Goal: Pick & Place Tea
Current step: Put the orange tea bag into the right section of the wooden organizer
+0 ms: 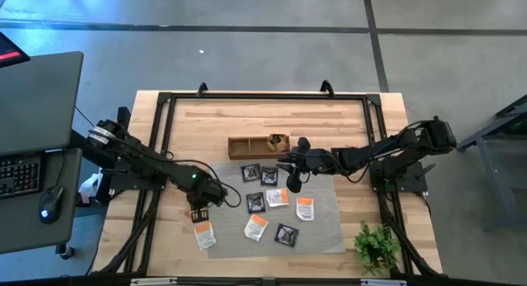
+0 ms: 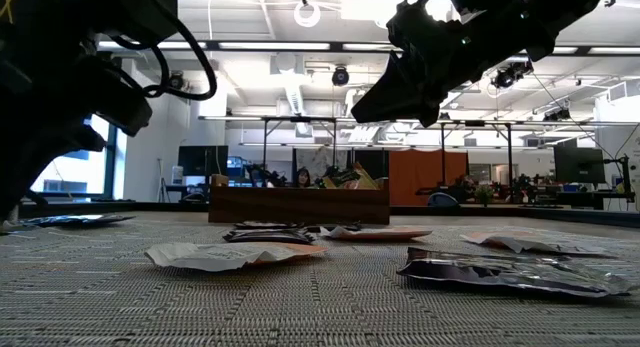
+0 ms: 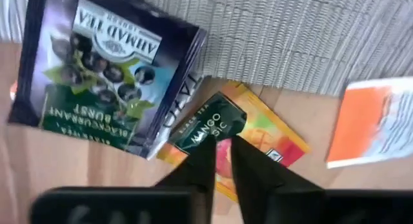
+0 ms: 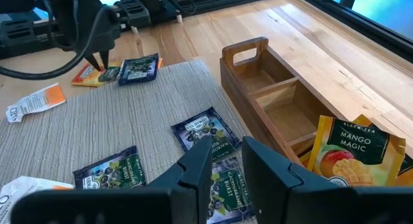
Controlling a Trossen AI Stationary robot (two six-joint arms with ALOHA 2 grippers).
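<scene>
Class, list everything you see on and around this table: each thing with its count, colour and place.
table: one, light wood, under everything
mat: one, grey, table's front middle
box: one, brown wood, behind mat
black sachets: about five, mostly on mat
white-orange sachets: four, mat's front half
yellow sachets: at least three, some in box, one below left hand
plant: one, green, front right corner
left hand: dark, over yellow sachet
right hand: dark, open, above mat near box
</scene>
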